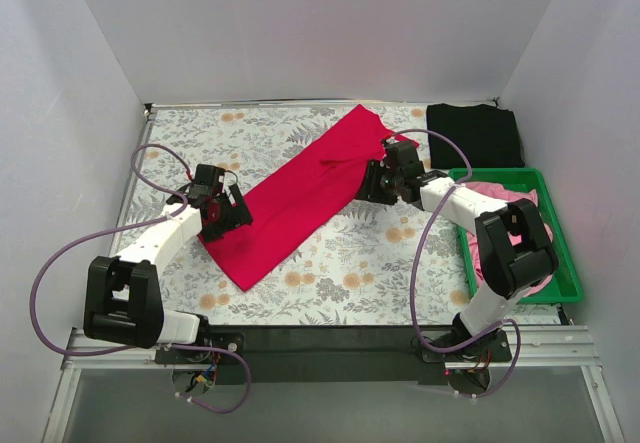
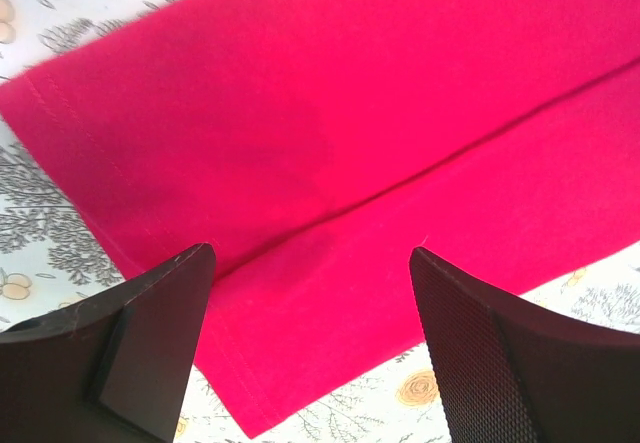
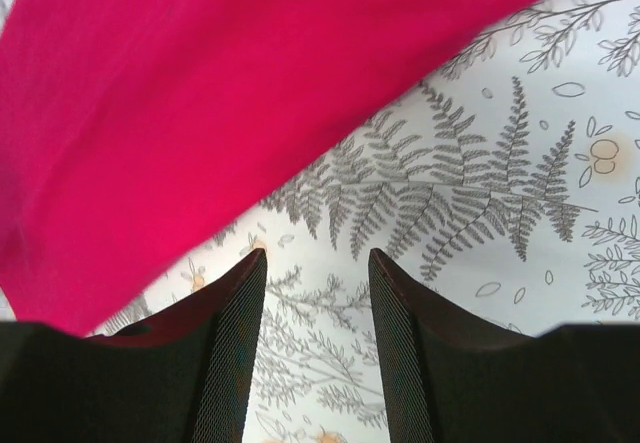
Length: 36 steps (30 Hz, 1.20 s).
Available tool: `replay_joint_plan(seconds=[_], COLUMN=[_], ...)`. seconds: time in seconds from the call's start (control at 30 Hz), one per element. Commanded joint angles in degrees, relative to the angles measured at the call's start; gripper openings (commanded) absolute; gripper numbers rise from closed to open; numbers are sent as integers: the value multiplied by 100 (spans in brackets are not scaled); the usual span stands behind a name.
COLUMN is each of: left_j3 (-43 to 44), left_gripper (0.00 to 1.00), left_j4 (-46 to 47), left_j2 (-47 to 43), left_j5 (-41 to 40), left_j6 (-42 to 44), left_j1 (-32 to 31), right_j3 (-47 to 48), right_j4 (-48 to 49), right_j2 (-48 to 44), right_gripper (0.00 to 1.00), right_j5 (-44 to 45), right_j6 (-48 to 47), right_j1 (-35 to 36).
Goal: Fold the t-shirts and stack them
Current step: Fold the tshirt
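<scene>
Crimson t-shirt (image 1: 310,193) folded into a long strip, lying diagonally on the floral-clothed counter (image 1: 330,283).
Left fingers (image 2: 160,313) spread wide over its near hem; right fingers (image 3: 420,343) parted, empty, beside its far end.

The table (image 1: 330,341) is covered by a floral tablecloth (image 1: 330,283) of grey ferns and pale orange blossoms on white. A crimson t-shirt (image 1: 300,198) lies flat across the middle as a long band, running from about 7 o'clock up to 1 o'clock, with a lengthwise fold edge along it. A folded black t-shirt (image 1: 473,133) sits in the 2 o'clock corner. Just beside it, along the 3 o'clock edge, stands a green bin (image 1: 500,172).
</scene>
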Motion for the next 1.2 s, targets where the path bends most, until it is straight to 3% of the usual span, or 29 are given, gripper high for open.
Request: replay_joint_plan(seconds=[0.0, 0.33, 0.67, 0.97, 1.17], left_j3=[-205, -426, -417, -680, -926], left_gripper=[73, 74, 74, 73, 72], left_j4=[366, 534, 517, 253, 103], left_j2=[-267, -75, 295, 752, 779], left_j5=[65, 13, 171, 794, 1523], left_j6=[219, 218, 245, -352, -1309], left_j1=[-145, -303, -312, -601, -1119], right_j3=[47, 874, 1656, 2025, 2543], right_j4=[1361, 1504, 1548, 1531, 1268], right_j2=[147, 1114, 2168, 2916, 3347], right_gripper=[45, 45, 45, 45, 45], right_j5=[460, 1067, 356, -49, -392], right_j6=[980, 1604, 1526, 1614, 1210], right_j1=[-55, -265, -670, -978, -1303])
